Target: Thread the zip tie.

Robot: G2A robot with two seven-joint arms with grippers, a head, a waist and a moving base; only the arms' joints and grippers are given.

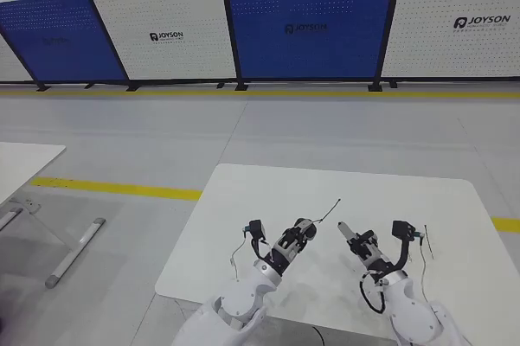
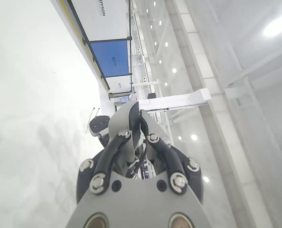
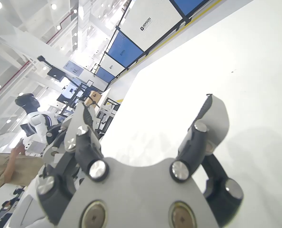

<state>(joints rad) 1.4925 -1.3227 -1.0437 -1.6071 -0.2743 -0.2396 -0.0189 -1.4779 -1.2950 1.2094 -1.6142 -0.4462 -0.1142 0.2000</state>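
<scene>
Your left pincer [image 1: 301,230] is clenched on the zip tie [image 1: 329,210]. The tie sticks out past its tips and hangs in the air over the white worktop [image 1: 415,195]. In the left wrist view the pads [image 2: 134,119] are pressed flat together. The right pincer [image 1: 344,228] sits just beside the left pincer, on the right arm's side, with its jaws spread wide and nothing between them.

Expect the tie to be very light, thin and springy. It looks stiff enough to hold itself out straight, but it will likely flex and whip away if you nudge it, and the smooth plastic may slide in a loose grip. Take hold near the free end, across the flat faces, leaving only a short stub to guide.

The long axis runs on a slant from the left pincer, away from the robot and towards the right arm's side. The free end is the point farthest from the left pincer. It is too small to tell which end carries the head.
</scene>
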